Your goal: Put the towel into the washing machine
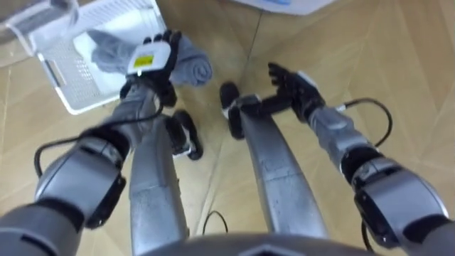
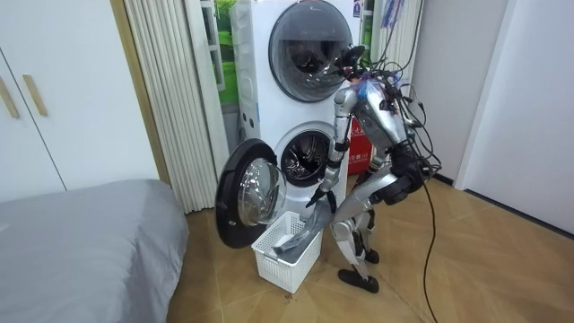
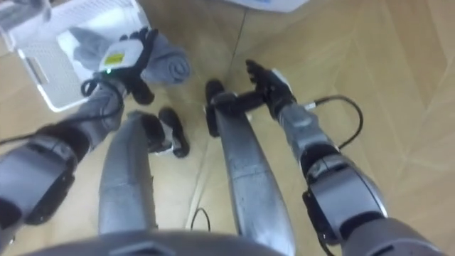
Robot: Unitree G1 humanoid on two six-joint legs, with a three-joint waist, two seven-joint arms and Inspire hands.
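Note:
A grey towel hangs partly out of the white laundry basket on the wooden floor. My left hand is on top of it with fingers curled round the cloth, and the towel's rolled end sticks out to the right of the hand. In the room view I stand bent forward before the washing machine, and the towel trails from my lowered left hand into the basket. My right hand hovers by my right knee, fingers relaxed and holding nothing.
The lower washing machine's drum faces me with its round door swung open over the basket; the door's clear edge shows at the upper left. A second machine is stacked above. A grey bed lies at the room view's left.

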